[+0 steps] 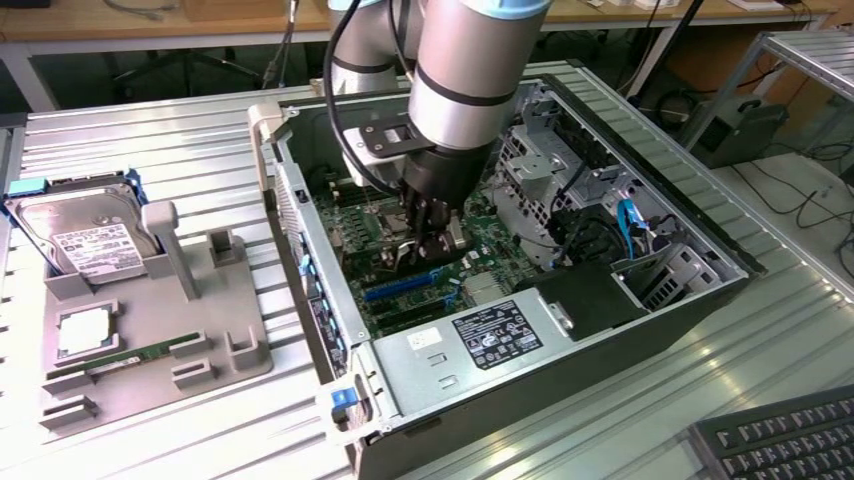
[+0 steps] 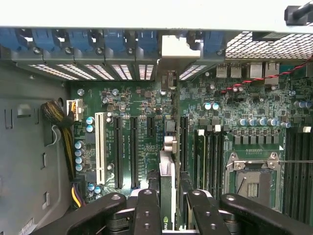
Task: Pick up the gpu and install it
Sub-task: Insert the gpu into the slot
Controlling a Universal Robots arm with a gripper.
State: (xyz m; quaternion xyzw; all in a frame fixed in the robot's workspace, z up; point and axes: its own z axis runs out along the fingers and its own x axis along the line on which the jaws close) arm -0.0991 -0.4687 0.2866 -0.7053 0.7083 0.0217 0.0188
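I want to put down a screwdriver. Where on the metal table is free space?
Free: the ribbed metal table behind the grey parts holder, and between the open black computer case and black keyboard. Crowded: inside the case, around the gripper holding the gpu.

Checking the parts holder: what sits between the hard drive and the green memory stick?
A silvery square chip, lying on the grey holder, in the exterior view.

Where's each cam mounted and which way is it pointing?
Exterior view: off the arm, above and beside the bench, looking down into the open computer case; shows the arm and the gripper holding the gpu over the motherboard.
Wrist view: on the wrist, facing straight down at the motherboard; shows the gripper on the edge-on gpu.
Shared: gripper, gpu, motherboard, case.
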